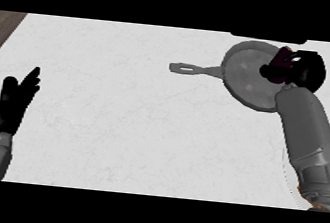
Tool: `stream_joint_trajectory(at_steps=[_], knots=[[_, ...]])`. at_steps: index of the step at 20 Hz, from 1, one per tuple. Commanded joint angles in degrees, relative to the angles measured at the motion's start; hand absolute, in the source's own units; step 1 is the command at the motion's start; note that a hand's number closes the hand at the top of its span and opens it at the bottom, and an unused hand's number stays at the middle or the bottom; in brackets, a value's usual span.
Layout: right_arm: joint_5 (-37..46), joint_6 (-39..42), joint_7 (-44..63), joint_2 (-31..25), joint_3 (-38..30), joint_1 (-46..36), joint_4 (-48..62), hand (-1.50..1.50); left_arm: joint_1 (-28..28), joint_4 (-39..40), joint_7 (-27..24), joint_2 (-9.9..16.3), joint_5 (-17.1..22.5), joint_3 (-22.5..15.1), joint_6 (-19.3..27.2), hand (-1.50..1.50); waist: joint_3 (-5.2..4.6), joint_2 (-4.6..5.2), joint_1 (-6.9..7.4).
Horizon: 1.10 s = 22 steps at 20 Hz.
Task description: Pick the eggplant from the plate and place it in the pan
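The task is judged to be in its last stretch: the eggplant [282, 62] is already off the plate and is held over the right side of the pan [252, 74], clamped inside the curled fingers of the right robot hand [303, 70]. Placing is not yet done as far as can be seen; the eggplant is still wrapped by the fingers, and whether it touches the pan's floor cannot be told from this steep angle. What is left, by judgement: lowering if needed, opening the fingers, and pulling the arm clear of the pan. The eggplant is seen only in part, as a dark purple-maroon lump with a darker end, mostly hidden by the black fingers; its full shape cannot be made out. The pan is grey and round, with its handle pointing left away from the eggplant, and it sits on the white counter [145, 116]. A thin pale curve at the right edge, below the pan and beside the right forearm, may be the plate's rim [291, 183], but this is uncertain. The left robot hand [15, 100] is resting far left of the pan, fingers straight and apart, holding nothing.
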Motion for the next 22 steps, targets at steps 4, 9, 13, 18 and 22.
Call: stream_joint_trajectory(at_steps=[4,9,13,18,22], knots=[[-8.9,-4.0,-9.9,-0.3,-6.9,-3.5,9.5,-1.5,-1.5,-0.6,0.8,-0.6,0.1,-0.5,-0.4,0.0,0.11,0.75,1.5],[-11.4,-7.3,-17.6,-0.2,-9.0,-2.9,12.3,-1.5,-2.5,0.8,0.2,-1.3,-0.4,-0.9,-0.2,0.0,0.15,1.28,2.21],[-15.0,-11.1,-24.1,0.7,-11.6,-3.9,11.3,-1.5,-2.0,0.0,0.4,-0.9,-0.5,-1.0,-0.5,0.0,0.16,0.97,2.18],[-19.3,-14.3,-31.4,-0.8,-14.9,-4.8,10.2,-1.5,-2.3,0.8,0.7,-0.1,-0.2,0.0,-0.7,0.0,0.15,0.87,1.79],[-22.5,-18.7,-34.8,-1.0,-17.5,-4.8,10.4,-1.5,-1.1,0.4,0.6,-2.3,-1.6,-1.1,1.3,0.0,0.03,0.18,0.34]])
